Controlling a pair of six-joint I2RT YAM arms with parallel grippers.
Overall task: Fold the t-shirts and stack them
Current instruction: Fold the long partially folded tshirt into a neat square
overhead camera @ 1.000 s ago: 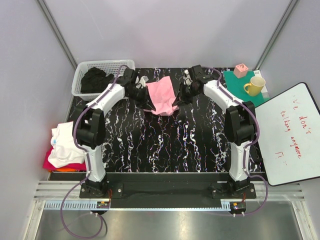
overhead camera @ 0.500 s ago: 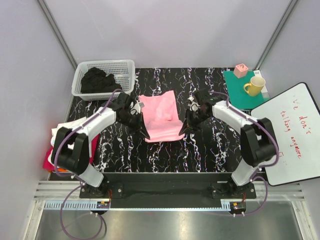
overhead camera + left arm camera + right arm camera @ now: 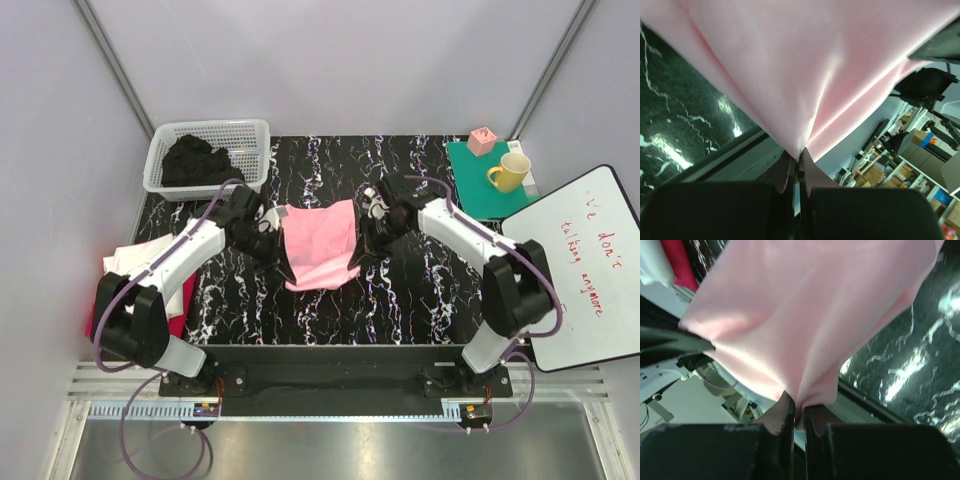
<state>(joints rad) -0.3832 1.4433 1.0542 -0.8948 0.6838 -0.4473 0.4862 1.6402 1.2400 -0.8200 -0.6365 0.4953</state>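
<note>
- Right, the left claw [image 3: 272,243] is pinched fully closed on the pink t-shirt [image 3: 320,248]. In its wrist view the cloth runs straight out of the fingertips [image 3: 786,175] with no gap showing.
- The right claw [image 3: 368,232] is clamped the same way on the opposite edge, with a fold of pink caught in its closed tips.
- The shirt spans the space between the 2 claws, stretched from one to the other. Below them it sags away from the arm bases onto the table [image 3: 420,300].
- What changed: 1 second back both claws were out at the far end, the left one just beside the basket [image 3: 160,180], with the shirt bunched and dangling between them. Since then both arms have pulled in toward their bases and brought the shirt to mid-table.
- Half a second back the cloth reached further beyond the claws. Now its far edge sits closer to them, so the shirt looks shorter.
- My read is that this is the lay-out step, not a fold yet. The shirt is spread, but I can't tell how much of it lies flat.
- The stack of finished shirts [image 3: 135,280] is well off to the outside of the left claw, so stacking is some way off. Dark clothes [image 3: 195,160] wait in the basket beyond that claw.
</note>
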